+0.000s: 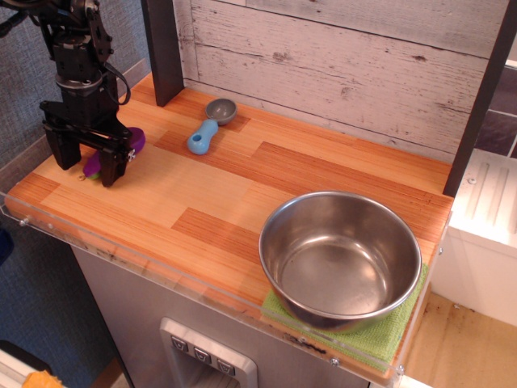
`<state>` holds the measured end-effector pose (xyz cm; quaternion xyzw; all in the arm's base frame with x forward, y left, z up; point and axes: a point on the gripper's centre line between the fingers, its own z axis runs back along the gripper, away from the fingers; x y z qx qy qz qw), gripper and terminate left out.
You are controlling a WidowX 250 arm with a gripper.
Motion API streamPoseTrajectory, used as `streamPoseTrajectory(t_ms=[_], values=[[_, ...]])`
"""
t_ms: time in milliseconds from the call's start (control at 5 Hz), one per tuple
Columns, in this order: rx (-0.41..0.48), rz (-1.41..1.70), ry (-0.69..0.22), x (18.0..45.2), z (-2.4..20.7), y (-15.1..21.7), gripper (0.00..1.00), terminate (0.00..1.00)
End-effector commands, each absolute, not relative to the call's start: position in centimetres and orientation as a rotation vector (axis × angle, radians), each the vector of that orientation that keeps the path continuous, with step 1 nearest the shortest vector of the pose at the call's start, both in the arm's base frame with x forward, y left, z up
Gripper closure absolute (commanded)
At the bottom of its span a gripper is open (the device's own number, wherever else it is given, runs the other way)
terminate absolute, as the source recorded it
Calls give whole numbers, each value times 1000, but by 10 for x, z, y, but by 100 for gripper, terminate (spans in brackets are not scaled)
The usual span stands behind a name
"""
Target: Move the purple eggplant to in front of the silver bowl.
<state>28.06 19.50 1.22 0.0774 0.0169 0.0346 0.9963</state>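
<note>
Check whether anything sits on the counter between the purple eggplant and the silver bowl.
Nothing visible does. The purple eggplant lies under the gripper at the far left; bare wood runs to the silver bowl. The blue-handled scoop lies farther back, off that line.

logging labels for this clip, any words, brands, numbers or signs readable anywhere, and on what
None: no readable text in this view.
purple eggplant: no lettering on the part that shows; mostly hidden behind the gripper.
silver bowl: plain steel, no brand mark.
blue-handled scoop: no markings.
grey button panel below the counter edge: any button markings are too small to read.
</note>
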Motion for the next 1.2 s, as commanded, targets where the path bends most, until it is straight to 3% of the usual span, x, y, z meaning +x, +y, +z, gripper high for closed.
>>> streamPoseTrajectory(t_ms=[0,200,400,600,1000], values=[[171,39,-45,284,42,192,100,0],[160,31,-113,283,80,177,100,0],[110,46,-186,286,131,133,100,0],[35,47,-196,308,144,88,100,0],[50,-56,-164,336,107,-14,100,0]])
